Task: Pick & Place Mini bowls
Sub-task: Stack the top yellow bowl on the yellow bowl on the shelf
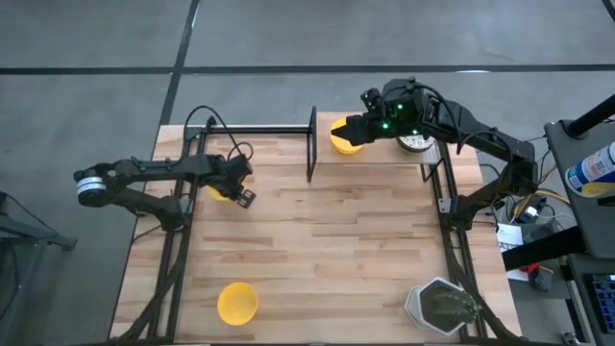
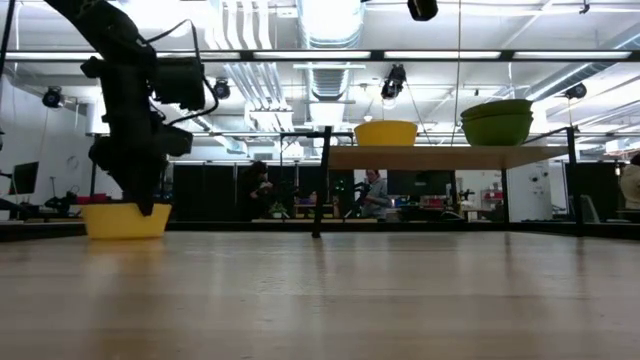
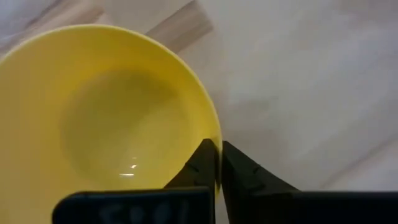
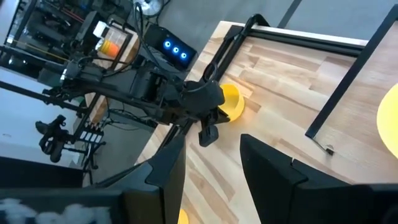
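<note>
Nearby, left tool (image 3: 218, 163) pinches yellow bowl (image 3: 106, 124) rim.

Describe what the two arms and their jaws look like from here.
Both arms are dark, jointed links with black cables trailing off them. The left arm ends in a silver-and-blue ring at its outer end. The right arm shows green lights near its wrist. Jaws are flat black wedges.
</note>
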Available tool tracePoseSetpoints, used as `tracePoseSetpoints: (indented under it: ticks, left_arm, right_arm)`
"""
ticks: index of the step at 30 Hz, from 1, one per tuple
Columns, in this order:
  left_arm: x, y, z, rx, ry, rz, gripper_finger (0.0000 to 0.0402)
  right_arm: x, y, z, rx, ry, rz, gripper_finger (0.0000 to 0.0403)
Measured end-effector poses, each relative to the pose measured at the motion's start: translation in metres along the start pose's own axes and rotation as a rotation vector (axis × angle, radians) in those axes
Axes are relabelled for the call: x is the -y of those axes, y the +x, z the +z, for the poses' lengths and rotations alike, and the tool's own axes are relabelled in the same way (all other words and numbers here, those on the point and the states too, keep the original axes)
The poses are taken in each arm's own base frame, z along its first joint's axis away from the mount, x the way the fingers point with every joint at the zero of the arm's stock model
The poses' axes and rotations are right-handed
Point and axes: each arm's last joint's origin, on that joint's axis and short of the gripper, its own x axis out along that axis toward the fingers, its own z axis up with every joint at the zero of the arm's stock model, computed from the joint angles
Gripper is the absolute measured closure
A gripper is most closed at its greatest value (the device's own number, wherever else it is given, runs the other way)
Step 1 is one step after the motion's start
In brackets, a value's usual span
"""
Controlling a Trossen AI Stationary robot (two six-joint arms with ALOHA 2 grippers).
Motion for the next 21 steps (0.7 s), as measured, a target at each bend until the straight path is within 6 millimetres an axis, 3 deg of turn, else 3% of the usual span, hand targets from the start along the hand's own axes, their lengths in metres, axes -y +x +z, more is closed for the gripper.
tracePoseSetpoints:
  ticks: [5,9,17,21]
  left_arm:
    - [0.011,-0.019,0.013,0.038,0.007,-0.102,0.0400]
    - [0.025,-0.046,0.028,0.093,0.051,-0.226,0.0401]
    - [0.056,-0.105,0.047,0.189,0.260,-0.508,0.0401]
    - [0.070,-0.136,0.050,0.181,0.416,-0.767,0.0401]
  right_arm:
    - [0.004,0.004,-0.002,0.007,-0.002,-0.029,0.0252]
    - [0.008,0.008,-0.004,-0.004,-0.007,-0.046,0.0252]
    - [0.012,0.011,-0.007,-0.027,-0.049,-0.059,0.0253]
    - [0.011,0.011,-0.008,-0.071,-0.172,-0.018,0.0253]
